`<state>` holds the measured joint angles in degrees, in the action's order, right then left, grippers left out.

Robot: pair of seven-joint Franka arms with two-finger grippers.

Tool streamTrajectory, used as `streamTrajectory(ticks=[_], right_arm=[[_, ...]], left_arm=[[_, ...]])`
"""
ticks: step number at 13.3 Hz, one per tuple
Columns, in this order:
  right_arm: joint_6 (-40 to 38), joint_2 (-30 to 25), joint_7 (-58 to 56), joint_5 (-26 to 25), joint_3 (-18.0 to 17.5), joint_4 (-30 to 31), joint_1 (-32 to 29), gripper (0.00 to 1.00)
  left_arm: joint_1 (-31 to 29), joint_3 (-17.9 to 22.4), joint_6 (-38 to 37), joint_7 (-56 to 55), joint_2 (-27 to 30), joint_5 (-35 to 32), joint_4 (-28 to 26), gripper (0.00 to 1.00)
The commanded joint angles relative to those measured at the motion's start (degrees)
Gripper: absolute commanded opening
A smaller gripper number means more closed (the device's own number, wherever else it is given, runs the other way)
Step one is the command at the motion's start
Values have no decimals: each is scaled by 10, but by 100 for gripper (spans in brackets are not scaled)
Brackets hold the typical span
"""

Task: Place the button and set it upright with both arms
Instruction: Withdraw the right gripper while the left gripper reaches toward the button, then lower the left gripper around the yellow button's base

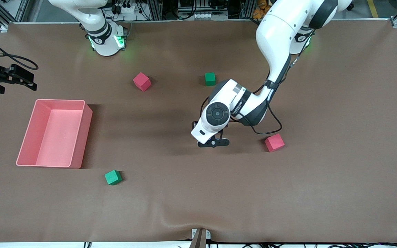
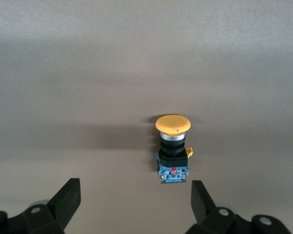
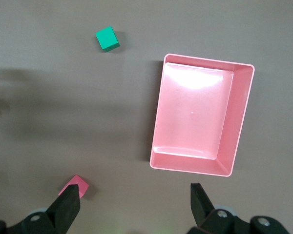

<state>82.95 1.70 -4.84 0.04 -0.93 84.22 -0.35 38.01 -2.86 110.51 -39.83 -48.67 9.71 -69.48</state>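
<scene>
The button (image 2: 173, 146) has a round orange cap, a black body and a blue base. It shows in the left wrist view and appears to lie on its side on the brown mat. In the front view the left arm's hand hides it. My left gripper (image 2: 134, 195) is open, low over the mat at mid-table (image 1: 214, 142), and the button is just ahead of its fingertips (image 2: 199, 192), off toward one finger. My right gripper (image 3: 134, 200) is open and empty. It waits high over the right arm's end of the table (image 1: 19, 78).
A pink bin (image 1: 81, 137) stands toward the right arm's end and also shows in the right wrist view (image 3: 241, 122). Red cubes (image 1: 142, 81) (image 1: 274, 142) and green cubes (image 1: 210, 79) (image 1: 112, 177) are scattered on the mat.
</scene>
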Motion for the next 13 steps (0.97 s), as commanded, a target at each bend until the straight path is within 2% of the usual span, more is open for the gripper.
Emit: streamTrajectory(ticks=[1, 3, 6, 13], right_arm=[[-1, -2, 37, 6, -1, -5, 2, 100], [-1, -3, 67, 0, 1, -4, 2, 100], [8, -3, 67, 7, 39, 0, 12, 100], [2, 0, 67, 5, 36, -2, 28, 100]], left_arm=[[7, 7, 22, -6, -13, 29, 18, 100], [14, 7, 59, -16, -26, 43, 18, 100], [21, 8, 77, -19, -40, 44, 18, 100], [40, 13, 91, -13, -56, 37, 11, 100]])
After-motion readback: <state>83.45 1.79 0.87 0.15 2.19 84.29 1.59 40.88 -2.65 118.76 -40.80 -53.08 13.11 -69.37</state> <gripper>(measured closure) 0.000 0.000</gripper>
